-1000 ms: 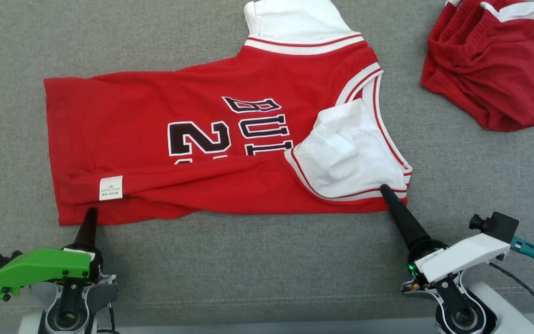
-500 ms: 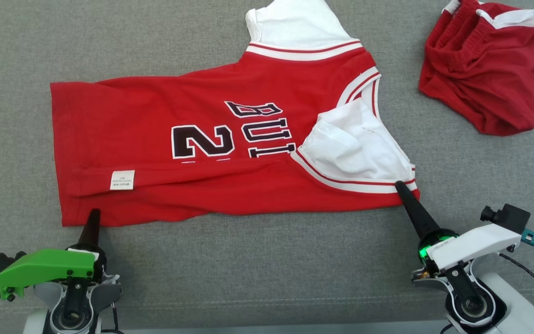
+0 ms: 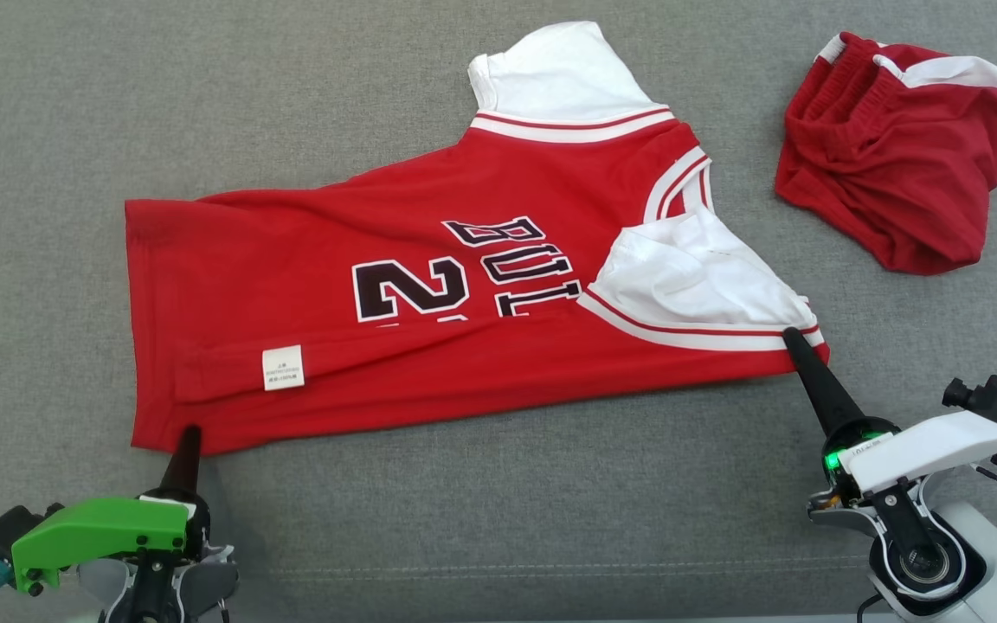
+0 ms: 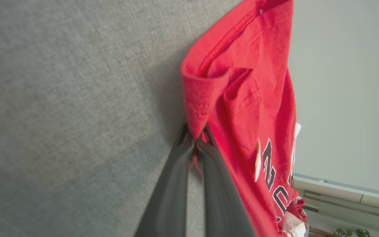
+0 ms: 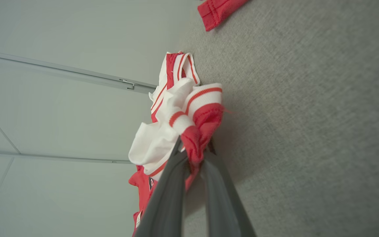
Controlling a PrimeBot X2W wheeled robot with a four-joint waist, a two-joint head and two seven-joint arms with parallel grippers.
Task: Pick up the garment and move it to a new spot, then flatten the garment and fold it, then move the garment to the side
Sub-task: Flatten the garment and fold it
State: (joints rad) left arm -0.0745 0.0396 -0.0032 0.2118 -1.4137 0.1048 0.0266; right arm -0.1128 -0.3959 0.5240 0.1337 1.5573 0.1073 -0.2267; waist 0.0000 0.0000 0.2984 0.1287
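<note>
red bulls jersey [image 3: 429, 285] lying mostly flat on the grey fabric surface [image 3: 498, 519], left of the crumpled red shorts [image 3: 897, 190] and apart from them. its collar end is pointing toward the shorts and its hem away from them. the near long edge is lying doubled over, showing the small white label [image 3: 282, 368]. one white sleeve [image 3: 689, 277] is lying bunched on the chest on the side toward the shorts.

left gripper [image 3: 189, 430]: the fingers are pressing together on the near hem corner, the corner farthest from the shorts. in the left wrist view only the tip of that corner is sitting between them. right gripper [image 3: 791, 336]: the fingers are clamping a wad of red cloth and striped trim at the near shoulder corner, the corner closest to the shorts.

judged step: the two-corner pick-up ahead of the move.

judged risks:
- the left hold is taking so little cloth that the hem corner may be slipping free once the jersey's weight is hanging from it.
- the right hold is gathering several layers, so the shoulder may be coming up twisted, with the sleeve trapped inside.
- the doubled edge and bunched sleeve may be carrying over as creases, spoiling the flattening.
- a carry toward the shorts may be dragging the trailing far edge across them.
</note>
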